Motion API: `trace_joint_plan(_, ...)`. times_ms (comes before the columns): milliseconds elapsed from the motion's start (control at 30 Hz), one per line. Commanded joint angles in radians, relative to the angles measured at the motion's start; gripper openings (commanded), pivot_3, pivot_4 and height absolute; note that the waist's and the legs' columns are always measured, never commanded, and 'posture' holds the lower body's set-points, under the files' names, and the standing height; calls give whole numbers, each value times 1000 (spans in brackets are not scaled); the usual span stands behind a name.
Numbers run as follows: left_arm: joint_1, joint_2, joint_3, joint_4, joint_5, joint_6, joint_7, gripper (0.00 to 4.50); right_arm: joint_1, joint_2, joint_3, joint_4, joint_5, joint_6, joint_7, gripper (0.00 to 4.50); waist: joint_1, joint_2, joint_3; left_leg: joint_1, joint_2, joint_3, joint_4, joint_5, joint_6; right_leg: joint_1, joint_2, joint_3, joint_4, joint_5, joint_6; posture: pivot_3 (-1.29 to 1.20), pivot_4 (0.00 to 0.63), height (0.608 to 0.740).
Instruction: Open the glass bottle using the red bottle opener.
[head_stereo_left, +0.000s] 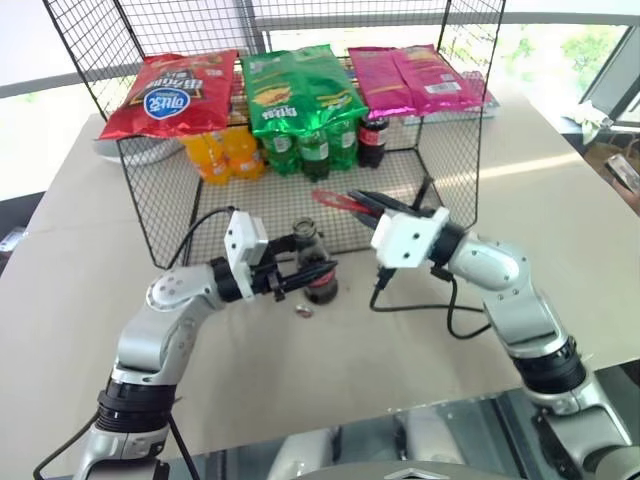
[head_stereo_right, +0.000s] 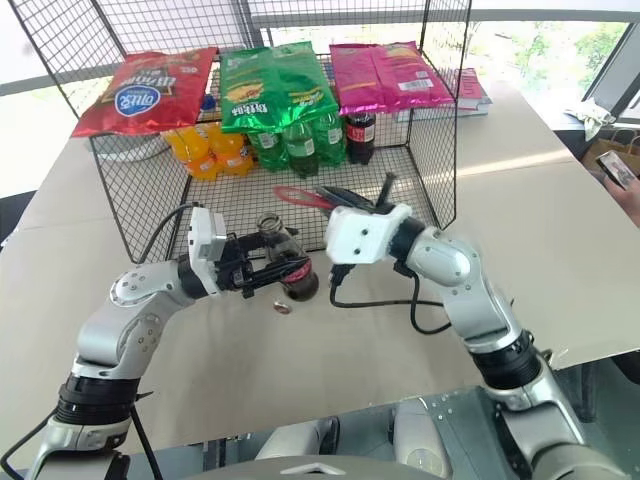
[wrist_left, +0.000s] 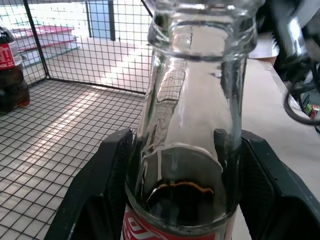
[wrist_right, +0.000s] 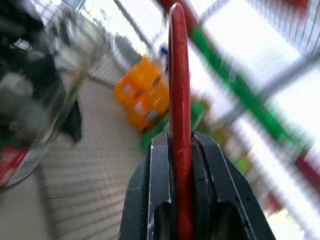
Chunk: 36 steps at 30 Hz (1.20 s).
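Bottle uncapped, opener held clear of it

In the head views, the glass bottle (head_stereo_left: 318, 262) is seen at the centre of the frame, clamped between the fingers of the left gripper (head_stereo_left: 300, 272); its mouth looks open, and a small round cap (head_stereo_left: 303, 310) lies on the table (head_stereo_left: 80, 250) just below it, so the opening is judged done. The red bottle opener (head_stereo_left: 336, 201) is pinched in the right gripper (head_stereo_left: 372, 208), right of the bottle and apart from it. In the left wrist view, the bare glass rim is shown at top centre, capless. In the right wrist view, the opener is seen edge-on, up the frame's middle.
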Motion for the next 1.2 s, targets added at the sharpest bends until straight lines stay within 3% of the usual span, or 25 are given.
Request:
trace_joint_plan(33, -5, -6, 8, -5, 3, -19, 3, 2298, 71, 25, -50, -78, 125, 220, 17, 0, -1, 0, 0, 0, 0, 0, 0, 0, 0, 0, 0, 0, 0, 0, 0, 0, 150, 740)
trace_joint_plan(300, 15, -1, 18, -23, 10, -40, 6, 2298, 156, 78, -141, -170, 337, 746, -33, 0, -1, 1, 0, 0, 0, 0, 0, 0, 0, 0, 0, 0, 1, 0, 0, 0, 150, 740)
trace_joint_plan(467, 30, 6, 12, -28, 20, -56, 3, 2298, 131, 68, -163, -149, 421, 894, -35, 2012, -1, 1, 0, 0, 0, 0, 0, 0, 0, 0, 0, 0, 1, 0, 0, 0, 150, 740)
trace_joint_plan(633, 30, 10, 11, -28, 15, -53, 6, 2298, 105, 7, -178, -158, 428, 942, -75, 4374, -1, 0, 0, 0, 0, 0, 0, 0, 0, 0, 0, 0, 1, 0, 0, 0, 150, 740)
trace_joint_plan(733, 30, 14, 9, -28, 12, -49, 0, 2298, 102, -54, -146, -170, 410, 914, -91, 4453, 0, 0, 0, 0, 0, 0, 0, 0, 0, 0, 0, 0, 0, 0, 0, 0, 150, 740)
trace_joint_plan(767, 32, 14, 10, -30, 12, -50, 2, 3100, 106, -91, -113, -175, 383, 879, -95, 4500, 0, 0, 0, 0, 0, 0, 0, 0, 0, 0, -1, 0, 0, 0, 0, 0, 150, 740)
trace_joint_plan(833, 34, 13, 11, -32, 12, -52, 6, 3442, 112, -118, -86, -180, 368, 847, -106, 4500, 0, 0, 0, 0, 0, 0, 0, 0, 0, 0, -1, 0, 0, 0, 0, 0, 150, 740)
trace_joint_plan(900, 33, 14, 11, -32, 12, -53, 8, 4346, 110, -143, -60, -180, 336, 796, -134, 4500, 1, 0, 0, 0, 0, 0, 0, 0, 0, 0, -1, 0, 0, 0, 0, 0, 150, 740)
trace_joint_plan(1200, 59, 35, 44, -75, -26, -38, 4, 4434, 82, -204, -59, -218, 285, 646, -148, 4500, -1, 0, 0, 0, 0, 0, -1, 0, 0, 0, -1, 0, 0, 0, 0, 0, 150, 740)
